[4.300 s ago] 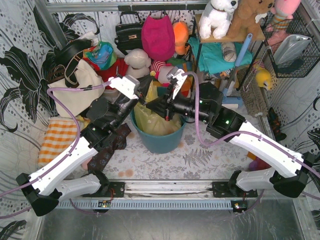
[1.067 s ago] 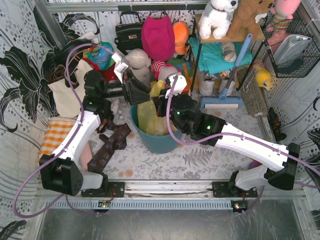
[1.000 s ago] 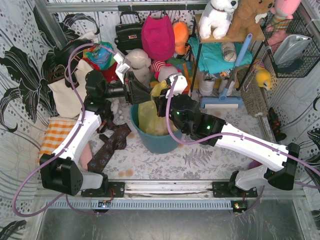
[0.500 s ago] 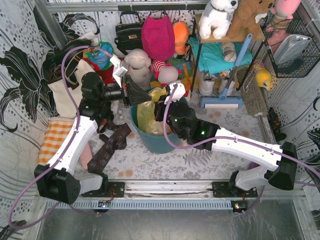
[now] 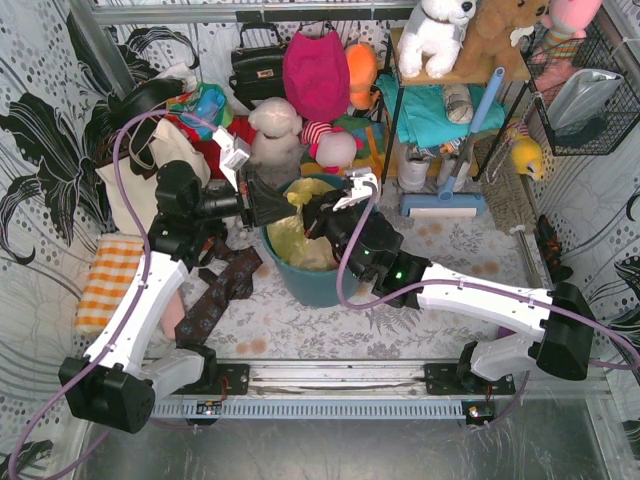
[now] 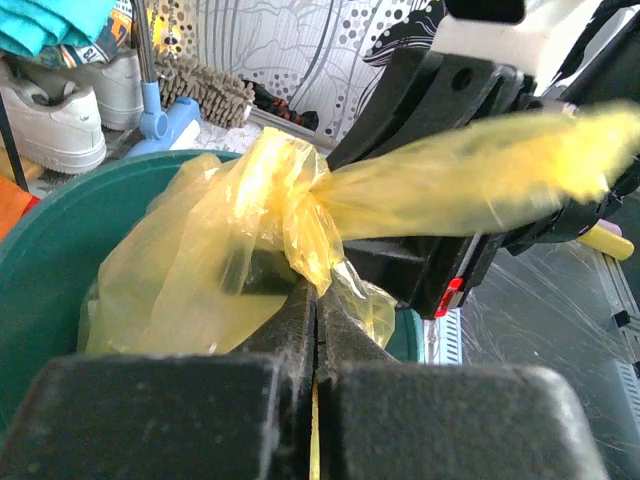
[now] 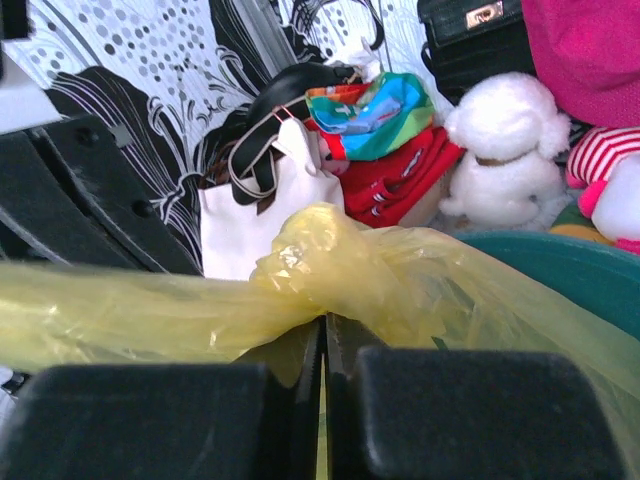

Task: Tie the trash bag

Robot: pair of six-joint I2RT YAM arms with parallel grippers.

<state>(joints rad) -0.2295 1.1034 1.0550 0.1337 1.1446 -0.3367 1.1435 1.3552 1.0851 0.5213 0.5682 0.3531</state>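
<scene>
Since half a second earlier, both arms had dropped and drawn slightly apart, bringing the neck of the trash bag (image 5: 290,238) down to the rim of the teal bin (image 5: 322,285). The bag sat inside the bin, which stood on the table (image 5: 430,300). The left gripper (image 5: 268,203) was clenched on one twisted tail of plastic and the right gripper (image 5: 318,212) on the other. Between them a bunched knot (image 6: 292,205) showed, with the tails stretched to either side. The knot looked formed, though probably not fully cinched. A further outward pull seemed needed, at some risk of tearing the thin film.
</scene>
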